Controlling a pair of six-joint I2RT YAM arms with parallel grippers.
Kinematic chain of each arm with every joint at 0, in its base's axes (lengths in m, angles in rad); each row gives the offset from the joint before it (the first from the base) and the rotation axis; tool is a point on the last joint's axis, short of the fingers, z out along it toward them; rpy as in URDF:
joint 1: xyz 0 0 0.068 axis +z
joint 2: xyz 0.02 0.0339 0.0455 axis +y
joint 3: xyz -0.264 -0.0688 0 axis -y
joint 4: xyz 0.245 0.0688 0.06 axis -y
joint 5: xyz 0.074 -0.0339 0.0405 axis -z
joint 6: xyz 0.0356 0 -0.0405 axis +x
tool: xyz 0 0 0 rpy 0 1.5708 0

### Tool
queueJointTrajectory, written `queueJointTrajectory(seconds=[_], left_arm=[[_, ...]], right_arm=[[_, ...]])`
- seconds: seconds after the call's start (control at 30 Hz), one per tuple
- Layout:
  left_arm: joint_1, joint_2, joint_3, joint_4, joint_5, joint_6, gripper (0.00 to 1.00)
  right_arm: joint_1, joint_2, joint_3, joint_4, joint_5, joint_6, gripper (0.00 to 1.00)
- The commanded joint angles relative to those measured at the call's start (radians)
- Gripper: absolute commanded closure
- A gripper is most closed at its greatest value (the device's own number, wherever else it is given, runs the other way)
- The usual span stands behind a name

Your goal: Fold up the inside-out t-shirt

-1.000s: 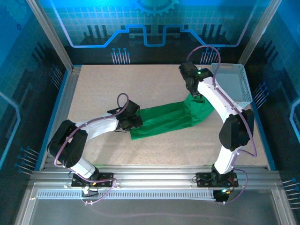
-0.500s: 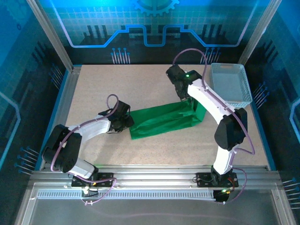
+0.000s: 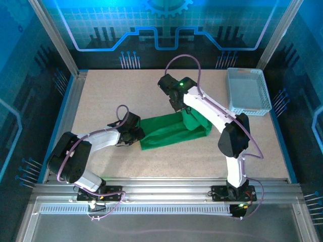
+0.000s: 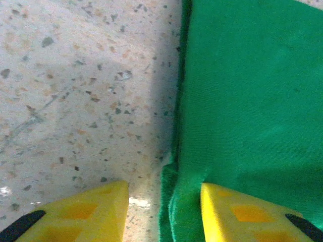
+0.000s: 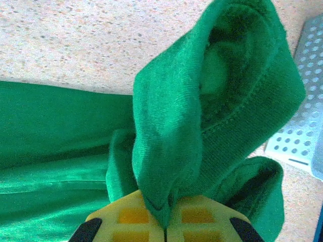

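Swung well to the left over the last second, away from the basket [image 3: 262, 92], with the right pincer [image 3: 179, 107] hauling a fold of the shirt [image 3: 166, 132] over the rest. Barely shifted at the left pincer [image 3: 137, 135], merely narrowed a little. Clamped hard at the right pincer [image 5: 165, 222] on a bunched, stitched edge of the shirt [image 5: 171, 141]: pinched between closed fingertips, rising just ahead of them as a loose hood, with more green spread flat below and to the left. Held apart at the left pincer [image 4: 164, 201], gripping nothing: set astride the edge of the shirt [image 4: 252, 101], one fingertip on the cloth, the other on bare table [image 4: 75, 75], with the hem straight ahead between them. Stretched between the two pincers as a rumpled band, doubled over at the right one's end. By the look of it light, limp and unbreakable; likely to sag wherever unsupported, to slide easily on the speckled top, and to bunch rather than crease sharply. Best taken at a hem, a corner or that thick stitched edge, pinched deep through every layer. Well off to the right of the right pincer: light blue mesh basket, nothing visible inside. Again from the right wrist, a corner of the basket [image 5: 303, 131] beyond the raised fold, right of the fingertips.
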Motion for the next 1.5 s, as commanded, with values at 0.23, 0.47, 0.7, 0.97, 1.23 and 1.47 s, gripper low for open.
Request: queueJointTrajectory(seconds=[0.23, 0.47, 0.7, 0.97, 1.23, 1.47], left_arm=[[-0.029, 0.024, -0.035, 0.069, 0.034, -0.024, 0.64], [-0.030, 0.029, -0.053, 0.093, 0.039, -0.028, 0.69], [-0.032, 0.035, -0.063, 0.109, 0.046, -0.035, 0.71], [-0.032, 0.036, -0.073, 0.125, 0.049, -0.038, 0.72], [-0.032, 0.032, -0.091, 0.144, 0.051, -0.046, 0.72], [-0.033, 0.027, -0.103, 0.155, 0.053, -0.054, 0.73]], right_arm=[[0.076, 0.069, 0.098, -0.048, -0.173, 0.128, 1.00], [0.108, 0.048, 0.061, 0.045, -0.336, 0.191, 1.00], [0.123, 0.020, 0.010, 0.151, -0.439, 0.259, 1.00], [0.133, 0.023, -0.026, 0.248, -0.551, 0.315, 1.00], [0.142, 0.035, -0.047, 0.302, -0.595, 0.349, 1.00], [0.152, 0.058, -0.070, 0.370, -0.652, 0.383, 1.00]])
